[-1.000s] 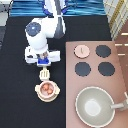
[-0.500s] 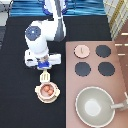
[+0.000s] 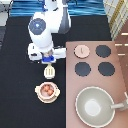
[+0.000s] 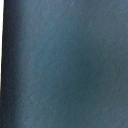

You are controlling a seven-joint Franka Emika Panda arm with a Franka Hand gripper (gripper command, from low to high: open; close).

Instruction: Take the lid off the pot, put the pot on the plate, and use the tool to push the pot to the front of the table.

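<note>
In the exterior view the hand [image 3: 48, 60] held the spatula [image 3: 49, 72]; the pot [image 3: 47, 91] sat on the plate [image 3: 38, 95], the lid [image 3: 81, 50] on the stove [image 3: 115, 87]. The spatula looked light and stiff, best held by its handle, and had risen with the hand since a second before. The wrist view showed only dark desk [image 4: 64, 64].

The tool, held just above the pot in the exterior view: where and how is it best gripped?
Probably by its short handle, from straight above. The tool is held above the table, slotted blade toward the pot, which sits on the plate. The handle end points toward the gripper, which holds it. The lid rests on the stove.
</note>
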